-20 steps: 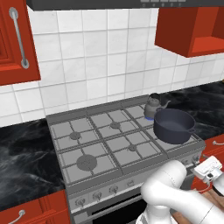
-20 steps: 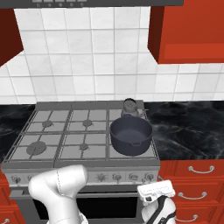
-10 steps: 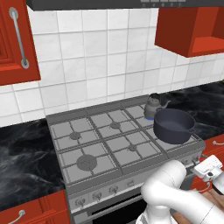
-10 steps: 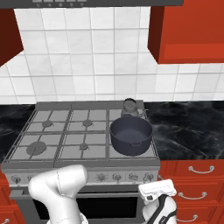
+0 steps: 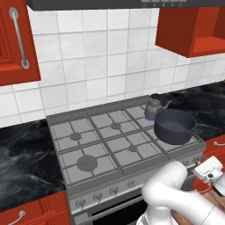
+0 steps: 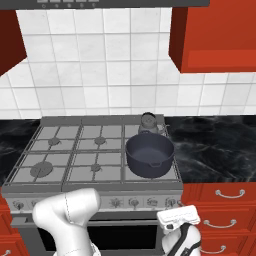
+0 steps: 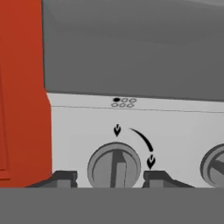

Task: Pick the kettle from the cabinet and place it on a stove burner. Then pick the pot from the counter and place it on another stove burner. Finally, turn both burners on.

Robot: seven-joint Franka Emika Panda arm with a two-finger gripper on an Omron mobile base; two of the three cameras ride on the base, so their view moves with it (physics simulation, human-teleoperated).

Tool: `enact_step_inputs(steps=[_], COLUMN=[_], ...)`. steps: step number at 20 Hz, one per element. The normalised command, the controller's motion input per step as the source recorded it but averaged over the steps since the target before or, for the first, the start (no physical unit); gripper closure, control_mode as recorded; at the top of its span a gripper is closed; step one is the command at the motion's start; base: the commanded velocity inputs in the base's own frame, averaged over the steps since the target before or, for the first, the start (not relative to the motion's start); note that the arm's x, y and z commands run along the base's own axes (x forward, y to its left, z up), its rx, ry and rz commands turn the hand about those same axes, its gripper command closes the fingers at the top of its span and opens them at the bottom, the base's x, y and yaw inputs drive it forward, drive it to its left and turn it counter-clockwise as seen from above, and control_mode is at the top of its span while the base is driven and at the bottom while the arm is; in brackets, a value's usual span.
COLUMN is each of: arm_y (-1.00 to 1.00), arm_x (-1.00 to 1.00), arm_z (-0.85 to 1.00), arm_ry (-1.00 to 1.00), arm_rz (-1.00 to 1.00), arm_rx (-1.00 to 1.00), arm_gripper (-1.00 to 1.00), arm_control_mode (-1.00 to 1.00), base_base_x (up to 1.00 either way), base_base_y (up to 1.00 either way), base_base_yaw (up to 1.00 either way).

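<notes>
Stove front (image 7: 131, 131), tool (image 7: 109, 179) astride knob (image 7: 114, 168)

Left base view is taken from behind the arm, left side, high up, aimed fwd and down at the stove (image 5: 110, 140), seen at an angle w/ the tiled wall (image 5: 96, 57) behind. Right base view is taken from the right side, same height, facing the stove (image 6: 95, 155) more squarely. Shared by both: hob, pot (image 5: 175, 126), kettle (image 5: 154, 106), wall, counter (image 6: 215, 145). Hand view is set low and v. close, aimed straight at the stove's front panel, w/ one knob (image 7: 114, 168) centred betw. the finger tips (image 7: 65, 178).
</notes>
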Motion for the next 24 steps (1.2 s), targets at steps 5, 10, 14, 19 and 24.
enact_step_inputs(steps=[5, 10, 14, 19, 24], arm_y=[0.17, 0.15, 0.00, 0.02, 0.06], arm_x=[0.00, -0.01, -0.08, -0.15, -0.14], arm_z=[0.00, 0.00, 0.00, 0.00, 0.00], arm_ry=[-0.02, 0.00, -0.04, -0.08, -0.08], arm_rz=[0.00, 0.00, 0.00, 0.00, 0.00], arm_rx=[0.00, 0.00, -0.08, -0.25, -0.31], arm_gripper=[1.00, 1.00, 1.00, 1.00, 1.00], arm_control_mode=[-1.00, -1.00, -1.00, -1.00, -1.00], base_base_x=[0.00, 0.00, 0.00, 0.00, 0.00], base_base_y=[0.00, 0.00, 0.00, 0.00, 0.00], base_base_yaw=[0.00, 0.00, 0.00, 0.00, 0.00])
